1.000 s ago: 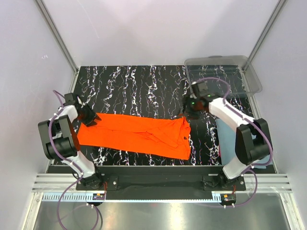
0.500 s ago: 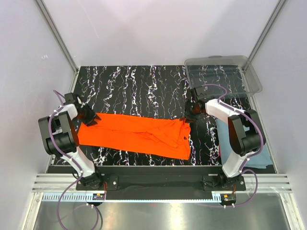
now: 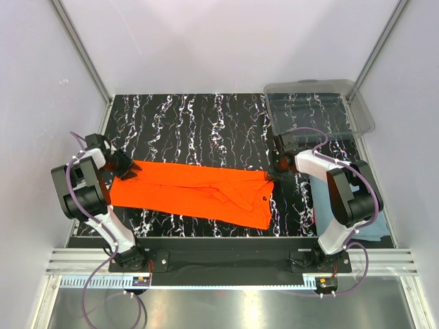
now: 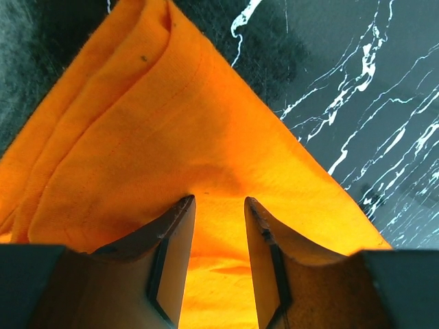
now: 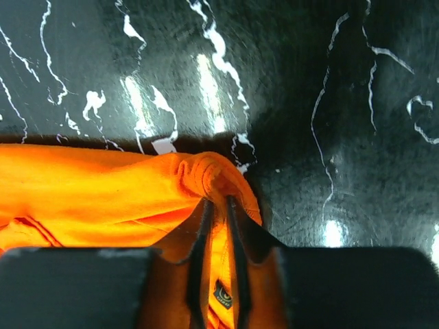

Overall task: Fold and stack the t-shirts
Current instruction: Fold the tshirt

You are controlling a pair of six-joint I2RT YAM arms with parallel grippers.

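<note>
From where I stand, the fold of the soft, bright orange t-shirt (image 3: pixel 192 192) is only beginning: it lies as one long, rumpled band across the black, white-veined table (image 3: pixel 192 123), with an arm at each end.

At the band's left end the left gripper (image 3: pixel 132 169) reaches in low from the table's left edge. In its wrist view the fingers (image 4: pixel 175 229) stand partly apart with a layer of orange cloth lying beneath them and creasing at their tips. It looks to me like no grip yet on that doubled corner, though I would not swear to it.

At the right end the right gripper (image 3: pixel 274 175) has its arm bent sharply back on itself, elbow towards the near edge and wrist dipped to the table. Its jaws are almost together, pinching a small ridge of the hem just ahead of the fingertips.

The next move, once the left gripper has hold too, I judge, calls for both ends to rise together and level, so the orange t-shirt stretches flat without slipping from either pinch, then to carry one end over towards the other.

A muted blue-grey t-shirt (image 3: pixel 320 204) lies under and behind the right arm, just beyond the orange hem. A clear plastic bin (image 3: pixel 322 103) sits farther out past that gripper.
</note>
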